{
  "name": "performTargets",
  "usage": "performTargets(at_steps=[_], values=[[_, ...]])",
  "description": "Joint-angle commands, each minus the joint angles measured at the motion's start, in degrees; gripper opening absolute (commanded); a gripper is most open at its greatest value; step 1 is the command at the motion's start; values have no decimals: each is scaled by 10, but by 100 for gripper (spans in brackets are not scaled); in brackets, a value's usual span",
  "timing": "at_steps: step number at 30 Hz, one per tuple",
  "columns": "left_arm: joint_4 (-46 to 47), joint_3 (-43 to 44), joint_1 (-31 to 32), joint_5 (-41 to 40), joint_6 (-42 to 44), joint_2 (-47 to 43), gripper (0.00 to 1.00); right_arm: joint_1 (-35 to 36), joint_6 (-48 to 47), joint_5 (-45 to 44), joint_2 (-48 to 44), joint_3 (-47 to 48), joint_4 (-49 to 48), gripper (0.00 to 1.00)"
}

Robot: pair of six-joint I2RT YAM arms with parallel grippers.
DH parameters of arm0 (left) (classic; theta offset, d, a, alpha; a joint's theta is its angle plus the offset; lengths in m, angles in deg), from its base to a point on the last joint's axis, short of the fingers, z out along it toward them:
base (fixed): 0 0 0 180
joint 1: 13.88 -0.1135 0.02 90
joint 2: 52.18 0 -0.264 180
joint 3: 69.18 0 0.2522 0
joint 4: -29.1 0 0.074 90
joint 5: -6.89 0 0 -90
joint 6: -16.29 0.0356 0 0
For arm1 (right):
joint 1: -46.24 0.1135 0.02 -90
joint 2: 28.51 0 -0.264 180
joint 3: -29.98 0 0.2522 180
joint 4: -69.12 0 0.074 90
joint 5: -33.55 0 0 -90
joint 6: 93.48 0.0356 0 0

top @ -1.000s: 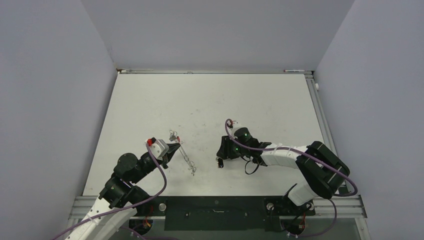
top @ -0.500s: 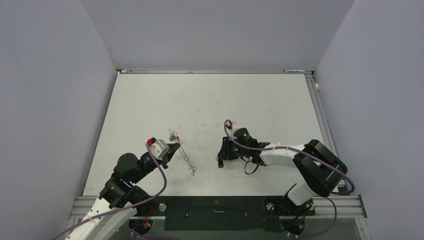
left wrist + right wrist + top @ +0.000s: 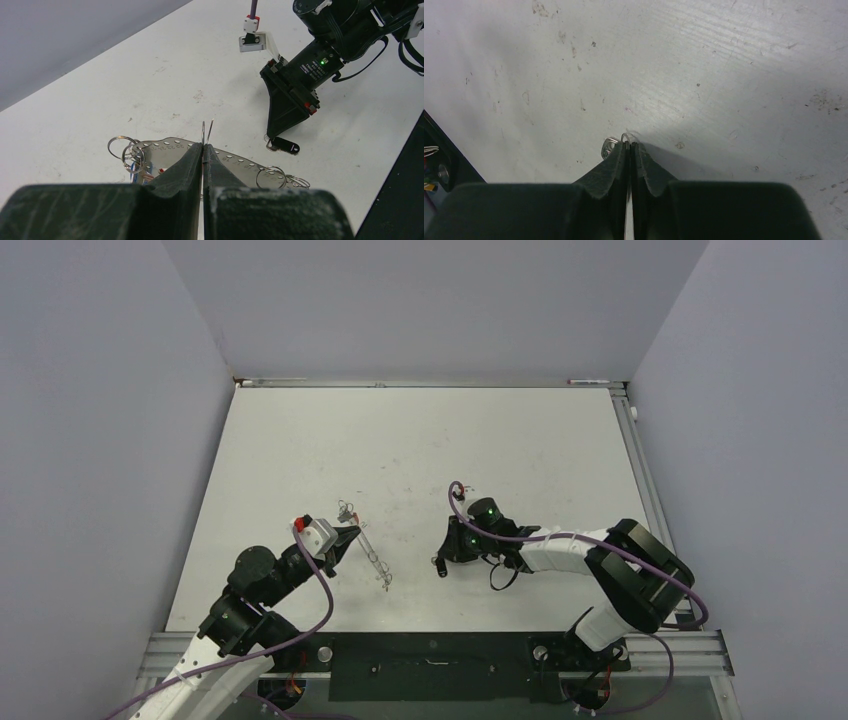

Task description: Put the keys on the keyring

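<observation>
My left gripper (image 3: 203,146) is shut on the thin silver wire of the keyring (image 3: 204,131), whose two wire ends stick up above the fingertips. Behind the fingers, a perforated metal strip (image 3: 240,161) carries small split rings. Bits of a blue key (image 3: 132,174) and a red key (image 3: 161,170) show at its left end. From above, the keyring (image 3: 372,558) hangs slanted off the left gripper (image 3: 352,533). The black key (image 3: 286,146) lies on the table. My right gripper (image 3: 629,144) points down at its silver end, shut on the key's small ring (image 3: 626,135).
The white table (image 3: 420,440) is bounded by grey walls on three sides, with a metal rail (image 3: 640,470) along its right edge. A black panel (image 3: 430,665) runs along the near edge between the arm bases. The right arm's purple cable (image 3: 520,535) loops over its wrist.
The right gripper's fingers have closed over the black key's end, and its wrist has shifted slightly. The left gripper and keyring have stayed still.
</observation>
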Motion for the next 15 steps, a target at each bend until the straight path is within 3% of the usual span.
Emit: performTargets(at_steps=[1, 15], values=[[22, 11, 1, -6, 7, 0, 0, 4, -3, 3, -1, -3, -28, 5], [21, 12, 1, -6, 8, -1, 0, 14, -90, 19, -116, 32, 28, 5]])
